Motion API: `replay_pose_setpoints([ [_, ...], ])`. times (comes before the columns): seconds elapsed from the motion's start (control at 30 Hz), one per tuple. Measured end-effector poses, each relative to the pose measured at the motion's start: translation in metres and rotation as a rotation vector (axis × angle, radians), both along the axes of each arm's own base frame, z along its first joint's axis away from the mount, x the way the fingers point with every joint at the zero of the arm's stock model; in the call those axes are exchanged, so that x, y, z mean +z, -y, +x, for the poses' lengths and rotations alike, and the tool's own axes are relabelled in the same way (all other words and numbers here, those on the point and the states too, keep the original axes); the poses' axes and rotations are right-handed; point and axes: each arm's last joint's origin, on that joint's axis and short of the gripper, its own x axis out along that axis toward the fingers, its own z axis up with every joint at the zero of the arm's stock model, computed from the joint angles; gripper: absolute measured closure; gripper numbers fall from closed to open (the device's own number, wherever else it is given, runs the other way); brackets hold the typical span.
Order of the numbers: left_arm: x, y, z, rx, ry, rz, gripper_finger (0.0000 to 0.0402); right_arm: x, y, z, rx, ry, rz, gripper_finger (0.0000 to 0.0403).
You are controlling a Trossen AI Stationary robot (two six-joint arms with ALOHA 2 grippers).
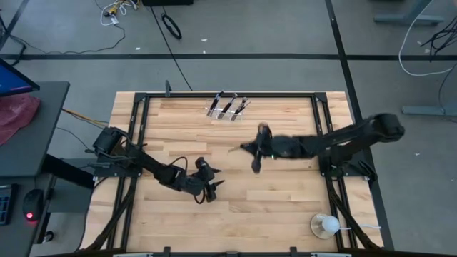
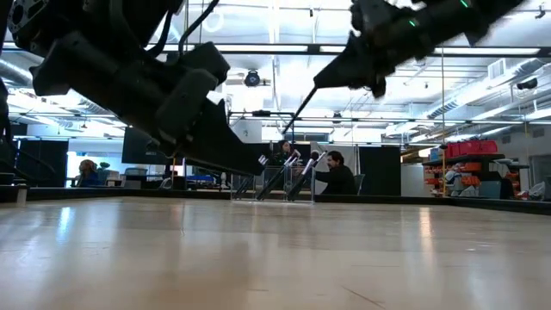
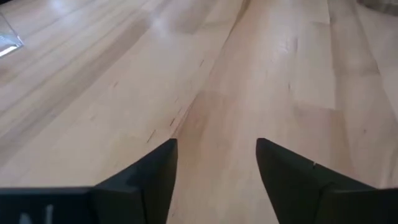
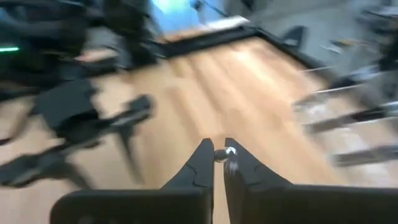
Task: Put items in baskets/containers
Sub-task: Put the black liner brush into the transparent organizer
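Observation:
The clear plastic holder (image 1: 227, 112) stands near the table's far edge with a few black, silver-ferruled brushes (image 1: 228, 106) leaning in it; the low view shows the holder (image 2: 274, 195) far back. My right gripper (image 1: 250, 148) hovers mid-table, just near of the holder, shut on one thin black brush (image 2: 301, 102). My left gripper (image 1: 211, 187) is open, low over bare wood toward the near left, touching nothing; its fingers (image 3: 149, 171) stand wide apart. My right gripper (image 4: 219, 153) pinches a brush between its two fingertips; the wrist view shows only a small silvery bit (image 4: 229, 151) of it end-on. In the low view the black stick (image 2: 297, 108) slants down out of the fingers, lifted clear of the table.
A white ball on a clear base (image 1: 327, 225) sits at the near right corner. The black frame rail (image 1: 228, 95) runs along the far edge behind the holder. Bare wood (image 1: 278, 200) lies between the arms. People sit in the room beyond (image 2: 336, 176).

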Motion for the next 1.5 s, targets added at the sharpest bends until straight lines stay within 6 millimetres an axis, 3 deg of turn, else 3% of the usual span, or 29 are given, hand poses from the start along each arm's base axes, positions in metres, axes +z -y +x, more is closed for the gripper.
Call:
replay_pose_setpoints([
  [0.17, 0.0, 0.0, 0.001, 0.001, 0.009, -0.004, 0.017, 0.046, 0.046, 0.011, -0.099, -0.222, -0.083, 0.0393],
  [0.3, 0.0, 0.0, 0.001, 0.002, 0.009, -0.004, 0.0177, 0.065, 0.089, 0.026, -0.059, -0.258, -0.066, 0.0393],
  [0.43, 0.001, 0.0, 0.001, 0.002, 0.018, -0.008, 0.0185, 0.066, 0.129, 0.043, -0.048, -0.27, -0.038, 0.0393],
  [0.57, 0.001, 0.0, 0.001, 0.002, 0.02, -0.008, 0.0191, 0.055, 0.162, 0.059, -0.043, -0.336, -0.012, 0.0393],
  [0.7, 0.001, 0.0, 0.001, 0.002, 0.021, -0.009, 0.0193, 0.047, 0.188, 0.062, -0.056, -0.429, 0.021, 0.039],
  [1.0, 0.001, 0.0, 0.001, 0.002, 0.022, -0.009, 0.0193, 0.043, 0.209, 0.05, -0.086, -0.45, 0.059, 0.039],
  [1.5, 0.002, 0.0, 0.002, 0.008, 0.026, -0.006, 0.0193, -0.012, 0.22, 0.067, -0.089, -0.467, 0.158, 0.0378],
])
